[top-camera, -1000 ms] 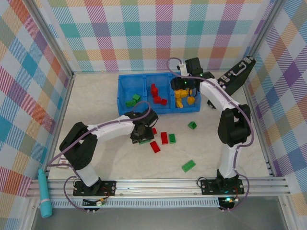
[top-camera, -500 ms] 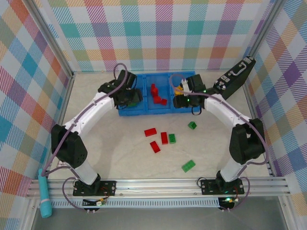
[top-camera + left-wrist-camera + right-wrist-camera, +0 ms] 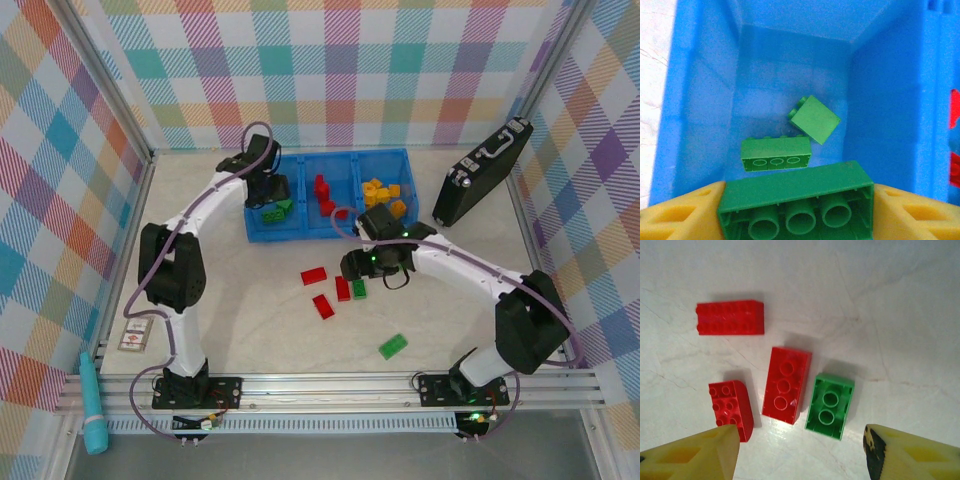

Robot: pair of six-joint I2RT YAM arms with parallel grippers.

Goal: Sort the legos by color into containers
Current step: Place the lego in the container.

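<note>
Left hand grasps a green brick above its compartment, ready to drop; the released right hand should lower onto the loose brick.

Three red legos, two green legos visible outside containers

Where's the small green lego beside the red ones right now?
In the right wrist view, the small green lego lies on the table, just right of the middle red lego.
</note>
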